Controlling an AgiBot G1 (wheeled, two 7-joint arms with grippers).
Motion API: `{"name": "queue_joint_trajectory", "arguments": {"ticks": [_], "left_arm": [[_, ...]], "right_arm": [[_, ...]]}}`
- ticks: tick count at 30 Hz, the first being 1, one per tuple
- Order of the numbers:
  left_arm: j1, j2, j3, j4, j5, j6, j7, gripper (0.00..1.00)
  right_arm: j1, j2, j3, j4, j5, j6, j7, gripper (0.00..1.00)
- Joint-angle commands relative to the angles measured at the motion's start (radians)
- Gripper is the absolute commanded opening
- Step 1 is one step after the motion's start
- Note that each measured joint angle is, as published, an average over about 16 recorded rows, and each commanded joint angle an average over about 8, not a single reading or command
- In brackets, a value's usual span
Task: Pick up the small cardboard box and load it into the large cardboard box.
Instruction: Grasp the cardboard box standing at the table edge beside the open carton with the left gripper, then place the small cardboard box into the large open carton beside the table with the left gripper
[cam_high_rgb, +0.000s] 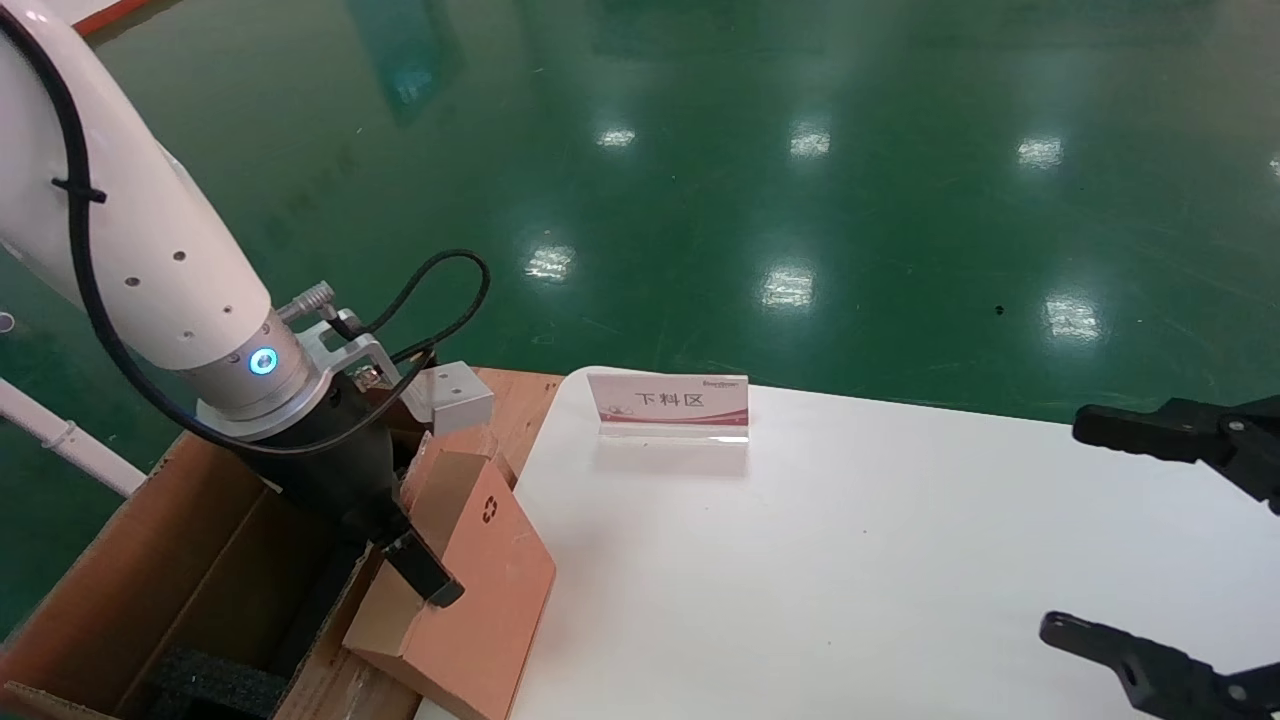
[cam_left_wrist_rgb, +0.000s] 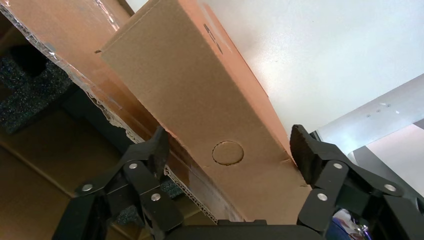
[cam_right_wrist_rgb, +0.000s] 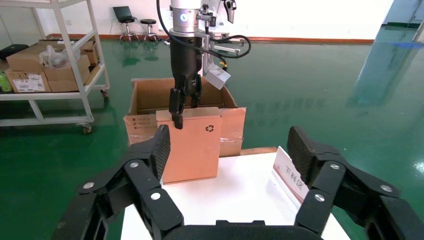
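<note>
Left gripper (cam_high_rgb: 425, 575) partly masking small cardboard box (cam_high_rgb: 480, 590)

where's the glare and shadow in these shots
Head view: ceiling lights glare in rows on the green floor; the sign casts a soft shadow on the table. Left wrist view: tape on the large box glints.

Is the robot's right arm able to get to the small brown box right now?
Probably not easily: the right gripper sits open across the white table, while the left gripper already straddles the small cardboard box by the large cardboard box.

left gripper (cam_high_rgb: 425, 575): jaws open | right gripper (cam_high_rgb: 1150, 540): jaws spread, idle
</note>
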Motion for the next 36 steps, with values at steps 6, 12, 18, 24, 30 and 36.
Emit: {"name": "queue_joint_trajectory", "arguments": {"ticks": [6,12,18,24,30,36], "left_arm": [[0.000,0.000,-0.001,0.000,0.001,0.001,0.000,0.00],[0.000,0.000,-0.002,0.000,0.001,0.001,0.000,0.00],[0.000,0.001,-0.002,0.004,0.000,0.001,0.002,0.00],[-0.038,0.002,-0.026,0.026,-0.015,-0.008,0.022,0.00],[-0.147,0.004,-0.082,0.068,-0.050,0.008,0.058,0.00],[-0.286,0.032,-0.112,0.172,-0.039,0.043,0.136,0.00]], "right_arm": [[0.000,0.000,0.000,0.000,0.000,0.000,0.000,0.00],[0.000,0.000,0.000,0.000,0.000,0.000,0.000,0.00],[0.000,0.000,0.000,0.000,0.000,0.000,0.000,0.00],[0.000,0.000,0.000,0.000,0.000,0.000,0.000,0.00],[0.001,0.000,-0.001,-0.001,0.000,0.000,-0.001,0.00],[0.001,0.000,-0.001,-0.001,0.001,0.000,-0.001,0.00]]}}
